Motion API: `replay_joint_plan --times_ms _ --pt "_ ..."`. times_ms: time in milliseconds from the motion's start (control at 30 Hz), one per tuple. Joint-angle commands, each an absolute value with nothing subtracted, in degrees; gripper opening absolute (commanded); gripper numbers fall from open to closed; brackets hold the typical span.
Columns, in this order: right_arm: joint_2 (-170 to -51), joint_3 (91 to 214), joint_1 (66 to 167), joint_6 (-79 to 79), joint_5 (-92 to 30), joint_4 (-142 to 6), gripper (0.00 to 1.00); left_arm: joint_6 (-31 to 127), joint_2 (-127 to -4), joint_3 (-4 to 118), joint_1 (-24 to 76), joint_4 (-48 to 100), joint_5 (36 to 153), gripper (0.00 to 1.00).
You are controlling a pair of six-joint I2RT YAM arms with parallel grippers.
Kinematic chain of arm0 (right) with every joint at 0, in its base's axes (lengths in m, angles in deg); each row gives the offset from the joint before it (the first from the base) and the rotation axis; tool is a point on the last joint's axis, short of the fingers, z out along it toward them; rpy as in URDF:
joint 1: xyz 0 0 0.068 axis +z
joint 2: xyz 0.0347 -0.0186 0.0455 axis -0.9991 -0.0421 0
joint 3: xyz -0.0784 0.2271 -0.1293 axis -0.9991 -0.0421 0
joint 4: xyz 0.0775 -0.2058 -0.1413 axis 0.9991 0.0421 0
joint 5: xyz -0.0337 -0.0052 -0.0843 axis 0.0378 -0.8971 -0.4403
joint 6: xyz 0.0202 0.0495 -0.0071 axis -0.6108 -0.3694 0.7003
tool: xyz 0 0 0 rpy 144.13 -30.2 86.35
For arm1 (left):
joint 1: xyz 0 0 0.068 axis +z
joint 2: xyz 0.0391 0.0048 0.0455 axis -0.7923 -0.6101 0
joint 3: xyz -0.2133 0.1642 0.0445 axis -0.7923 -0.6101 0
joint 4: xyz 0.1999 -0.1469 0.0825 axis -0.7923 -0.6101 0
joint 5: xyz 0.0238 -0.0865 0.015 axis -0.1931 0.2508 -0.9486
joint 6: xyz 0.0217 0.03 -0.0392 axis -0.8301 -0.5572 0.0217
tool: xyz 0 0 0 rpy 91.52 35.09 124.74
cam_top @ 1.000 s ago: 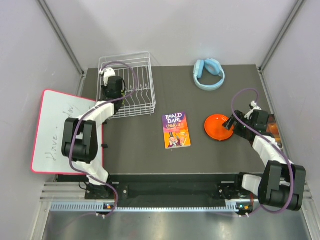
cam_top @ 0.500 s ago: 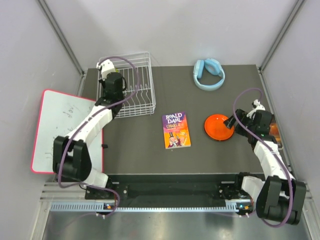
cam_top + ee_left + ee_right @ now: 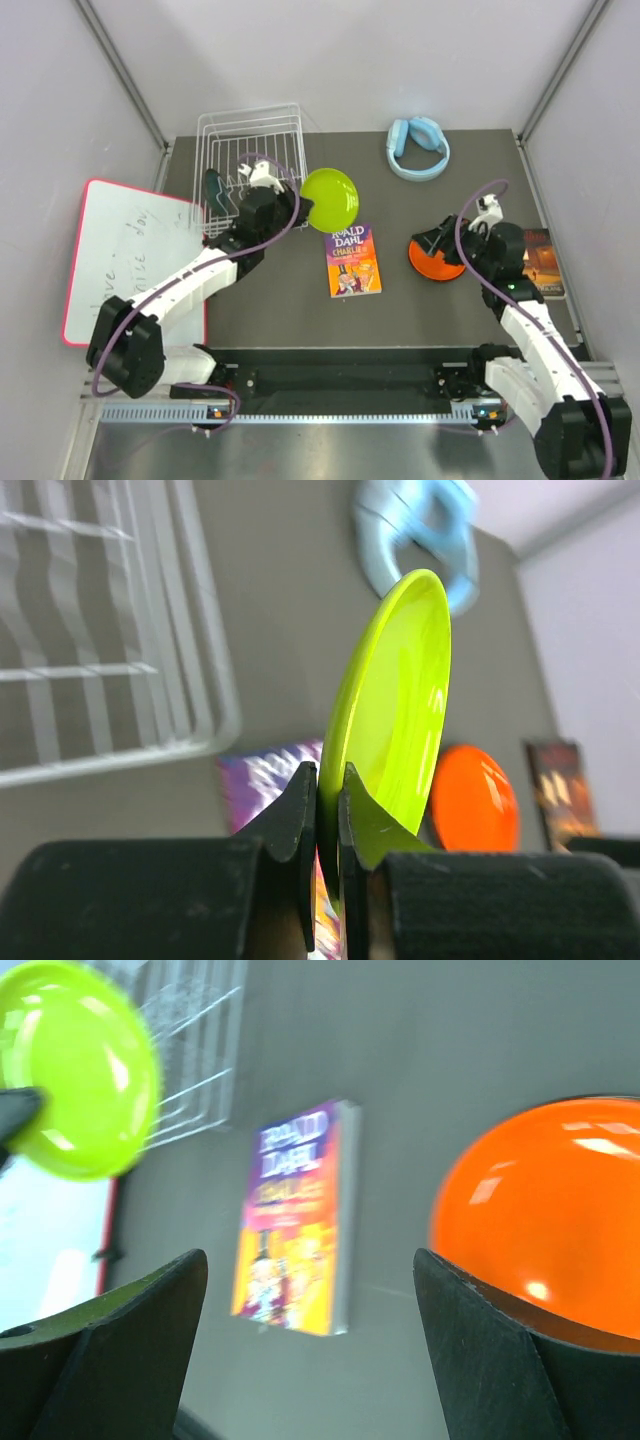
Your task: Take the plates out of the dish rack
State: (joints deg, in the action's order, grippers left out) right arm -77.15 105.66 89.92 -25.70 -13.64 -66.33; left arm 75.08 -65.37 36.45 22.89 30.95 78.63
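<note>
My left gripper (image 3: 300, 203) is shut on the rim of the lime green plate (image 3: 331, 197) and holds it face up above the table, just right of the white wire dish rack (image 3: 285, 120). In the left wrist view the fingers (image 3: 300, 810) pinch the lime plate (image 3: 395, 700). A dark green plate (image 3: 214, 187) stands in the rack's left side. The orange plate (image 3: 428, 262) lies flat on the table, and my right gripper (image 3: 438, 243) hovers open over it. The right wrist view shows the orange plate (image 3: 545, 1220) and the lime plate (image 3: 80, 1070). The red plate is out of view.
A purple Roald Dahl book (image 3: 352, 260) lies between the plates. Blue headphones (image 3: 418, 147) sit at the back. A dark book (image 3: 545, 262) lies at the right edge. A pink-rimmed whiteboard (image 3: 110, 260) lies left of the table.
My left gripper has come out of the rack with the lime plate and swung right. My right gripper has shifted left over the orange plate.
</note>
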Motion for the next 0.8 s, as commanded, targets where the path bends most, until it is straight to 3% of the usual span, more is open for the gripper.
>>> replay_joint_plan --times_ms 0,467,567,600,667,700,733,767 --pt "-77.0 104.1 97.5 -32.8 -15.4 -77.4 0.84 83.2 -65.1 33.7 19.8 43.2 85.8 0.0" --pt "-86.7 99.9 103.5 -42.0 -11.5 -100.5 0.83 87.6 -71.2 29.8 9.9 55.0 92.8 0.0" --pt "-89.7 100.3 103.5 -41.9 -10.0 -101.8 0.6 87.5 -71.9 29.9 8.7 55.5 92.8 0.0" --pt "-90.0 100.1 103.5 -42.1 -9.7 -102.5 0.37 87.6 -72.5 30.1 8.7 55.7 93.0 0.0" --pt "-90.2 98.8 103.4 -43.0 -9.9 -103.9 0.05 87.5 -72.7 30.0 8.6 56.1 93.2 0.0" --pt "-89.6 98.3 103.3 -43.0 -10.5 -103.7 0.0 87.1 -72.6 30.3 8.6 56.0 93.2 0.0" --pt "-87.8 98.0 103.1 -42.5 -11.1 -102.9 0.0 85.8 -72.6 30.5 8.6 55.8 93.3 0.06" --pt "-86.6 98.2 102.8 -41.8 -13.3 -101.4 0.0 85.0 -72.5 30.8 8.6 55.2 93.3 0.2"
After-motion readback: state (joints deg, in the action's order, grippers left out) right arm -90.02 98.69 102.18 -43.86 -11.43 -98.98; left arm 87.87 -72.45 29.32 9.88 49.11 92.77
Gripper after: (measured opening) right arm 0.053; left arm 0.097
